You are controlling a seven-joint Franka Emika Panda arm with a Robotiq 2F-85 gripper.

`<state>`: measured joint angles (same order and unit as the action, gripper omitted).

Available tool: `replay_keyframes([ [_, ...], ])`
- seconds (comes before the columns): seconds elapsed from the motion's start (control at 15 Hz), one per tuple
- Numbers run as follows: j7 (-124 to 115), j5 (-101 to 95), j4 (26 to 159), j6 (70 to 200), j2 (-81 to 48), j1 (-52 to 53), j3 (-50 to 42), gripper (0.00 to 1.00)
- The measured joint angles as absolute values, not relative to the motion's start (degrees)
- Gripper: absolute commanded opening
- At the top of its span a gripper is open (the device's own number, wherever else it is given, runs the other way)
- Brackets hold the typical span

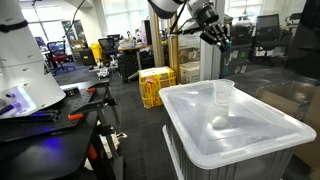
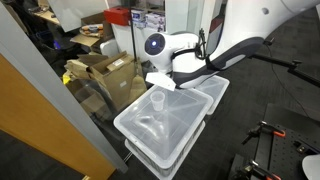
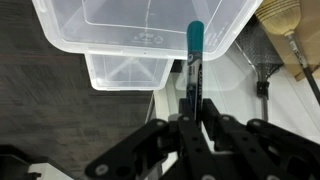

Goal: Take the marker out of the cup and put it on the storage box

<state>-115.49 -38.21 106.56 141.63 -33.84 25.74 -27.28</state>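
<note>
Storage box (image 1: 250,140) – biggest thing on site, translucent, lid on. The recessed top shows bare apart from the cup (image 1: 224,93), which stands upright near the far side. Both exterior views agree on this (image 2: 157,103). No marker shows inside the cup.

Arm (image 2: 195,60) reaches over from behind the box. Gripper (image 1: 213,32) hangs high, well above the lid and beyond the box's far edge, not over the cup.

Wrist view: gripper (image 3: 192,120) has its fingers drawn in narrow, pinching the marker (image 3: 193,60) by its lower end. The teal barrel sticks out past the fingertips, long axis in line with the fingers. It can just be made out in the first exterior view, but not clearly in the second.

Key relation – the storage box (image 3: 90,25) lies ahead of the marker's free tip, toward the top of the wrist view, not beneath it. Judgement: the lift out of the cup is done. The placing calls for travel tip-ward and down onto open lid clear of the cup, and the raised rim should stop any roll.
</note>
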Motion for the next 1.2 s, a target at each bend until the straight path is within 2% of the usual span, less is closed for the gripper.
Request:
replay_keyframes([
  [0.67, -134.29, -54.1, 121.12, 156.0, -23.17, 11.47, -22.32, 0.04],
  [1.2, -134.36, -54.23, 124.52, 165.8, -22.26, 9.24, -23.65, 0.04],
])
